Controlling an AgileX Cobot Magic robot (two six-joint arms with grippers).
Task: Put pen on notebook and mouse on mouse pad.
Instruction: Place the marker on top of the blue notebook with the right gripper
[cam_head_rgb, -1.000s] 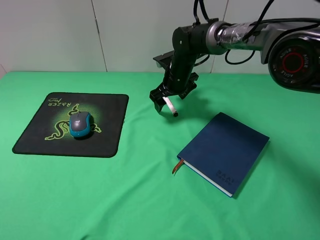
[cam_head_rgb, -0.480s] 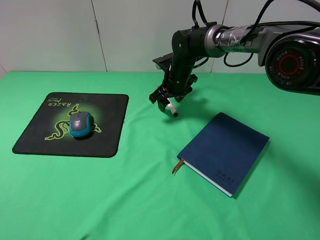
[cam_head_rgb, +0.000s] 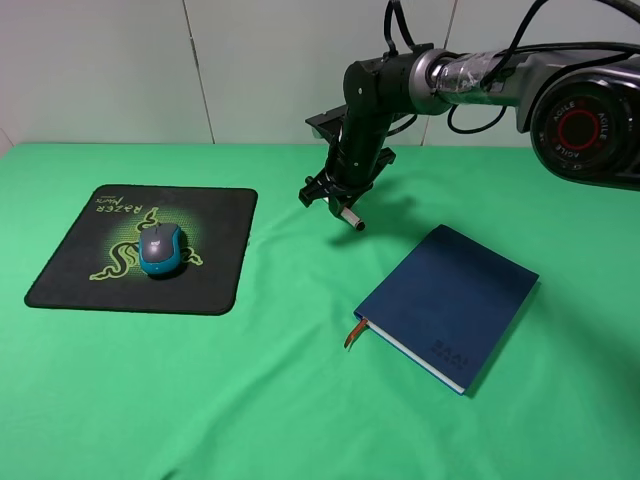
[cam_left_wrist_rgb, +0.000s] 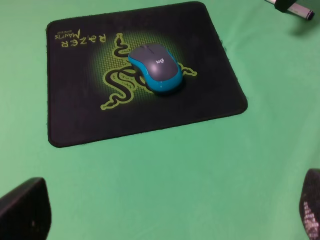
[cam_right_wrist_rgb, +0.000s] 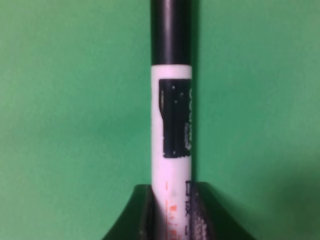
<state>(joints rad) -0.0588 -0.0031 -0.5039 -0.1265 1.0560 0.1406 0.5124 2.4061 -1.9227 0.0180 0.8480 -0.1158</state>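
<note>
My right gripper (cam_head_rgb: 336, 199) hangs above the green cloth, between the pad and the notebook, shut on the pen (cam_head_rgb: 348, 215). The pen (cam_right_wrist_rgb: 171, 125) is white with a black end and sticks out from between the fingers (cam_right_wrist_rgb: 145, 212). To the right and nearer the front, the navy notebook (cam_head_rgb: 448, 300) lies closed with nothing on it. The teal and grey mouse (cam_head_rgb: 160, 248) sits on the black Razer mouse pad (cam_head_rgb: 215, 265), over the green logo. My left gripper (cam_left_wrist_rgb: 167, 217) is open and empty, hovering short of the mouse (cam_left_wrist_rgb: 156, 67) and the pad (cam_left_wrist_rgb: 75, 120).
A green cloth (cam_head_rgb: 260, 400) covers the whole table. A white wall stands behind it. The right arm (cam_head_rgb: 480, 70) reaches in from the upper right, above the back of the table. An orange ribbon (cam_head_rgb: 355, 332) pokes out of the notebook's left corner.
The right gripper has turned a little with the pen, whose free end has swung slightly to the right. The mouse, the pad and the notebook have not moved.
</note>
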